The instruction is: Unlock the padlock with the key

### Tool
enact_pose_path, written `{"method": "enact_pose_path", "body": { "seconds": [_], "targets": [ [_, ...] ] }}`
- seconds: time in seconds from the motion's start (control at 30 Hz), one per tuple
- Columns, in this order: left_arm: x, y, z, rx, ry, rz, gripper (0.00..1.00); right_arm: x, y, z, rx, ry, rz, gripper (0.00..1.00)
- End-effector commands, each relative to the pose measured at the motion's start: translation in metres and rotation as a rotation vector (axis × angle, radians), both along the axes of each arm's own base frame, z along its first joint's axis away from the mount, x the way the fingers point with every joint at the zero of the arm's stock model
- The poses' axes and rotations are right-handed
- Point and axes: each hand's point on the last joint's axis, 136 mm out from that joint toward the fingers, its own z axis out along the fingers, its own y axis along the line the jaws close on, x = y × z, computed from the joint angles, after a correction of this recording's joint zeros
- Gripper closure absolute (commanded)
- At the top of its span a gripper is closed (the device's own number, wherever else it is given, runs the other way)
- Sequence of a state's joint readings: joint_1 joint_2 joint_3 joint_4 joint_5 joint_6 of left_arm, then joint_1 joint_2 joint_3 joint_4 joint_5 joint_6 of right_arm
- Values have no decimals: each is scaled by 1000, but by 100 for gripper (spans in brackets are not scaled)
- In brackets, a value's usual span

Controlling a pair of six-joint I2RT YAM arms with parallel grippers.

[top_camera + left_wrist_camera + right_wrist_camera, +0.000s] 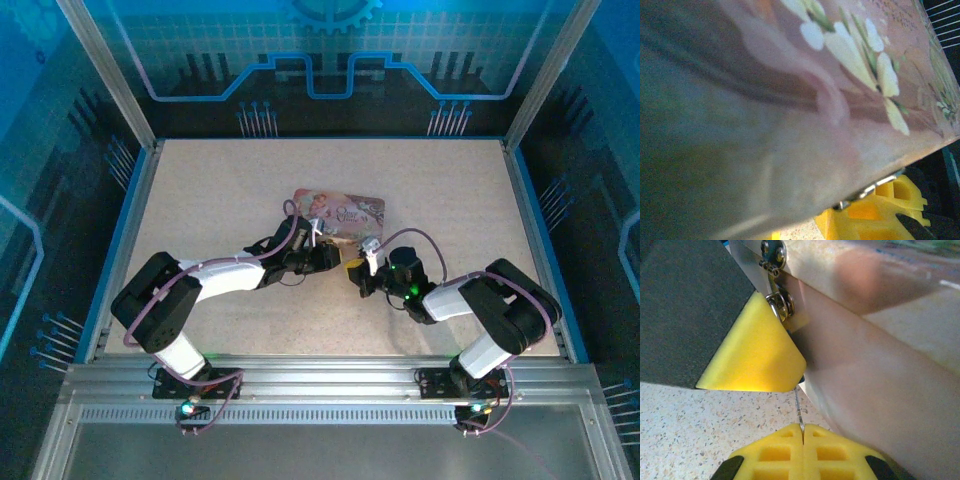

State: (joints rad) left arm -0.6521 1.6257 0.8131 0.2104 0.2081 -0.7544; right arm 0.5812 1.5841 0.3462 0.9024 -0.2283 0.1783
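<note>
**Desk:** Where is the key?

**Robot:** Pinched in my right gripper (802,432), jaws closed tight on it. The key (798,407) points up towards the clasp (780,302) on the pink box (875,390).

**Desk:** And the left?

**Robot:** My left gripper (322,257) has a yellow fingertip (755,355) against that clasp. Its jaws are slightly open, but I cannot tell where the padlock sits.

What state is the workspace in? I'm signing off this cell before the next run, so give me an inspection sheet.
Surface: speckled table, nothing spilled.
Job's things: key, a thin sliver pinched by the right gripper; metal loop at the pink box's clasp, likely the padlock's, too blurred to confirm.
Clutter: nothing seen.
Grippers: right gripper shut on the key; left gripper at the box's near edge, jaws slightly open.
Cables: purple cables along both arms.
Surroundings: blue panelled walls, metal front rail.
</note>
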Motion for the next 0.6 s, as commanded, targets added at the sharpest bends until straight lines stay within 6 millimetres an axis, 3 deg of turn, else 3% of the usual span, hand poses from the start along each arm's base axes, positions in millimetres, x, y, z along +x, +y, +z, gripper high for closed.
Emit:
{"method": "enact_pose_path", "body": {
  "seconds": [0.0,0.57],
  "targets": [
    [4,-14,38,-80,-72,-36,77,1,5,8,29,-24,39,100],
    [0,-14,37,-84,-61,-46,77,9,5,10,27,-50,30,100]
  ]
}}
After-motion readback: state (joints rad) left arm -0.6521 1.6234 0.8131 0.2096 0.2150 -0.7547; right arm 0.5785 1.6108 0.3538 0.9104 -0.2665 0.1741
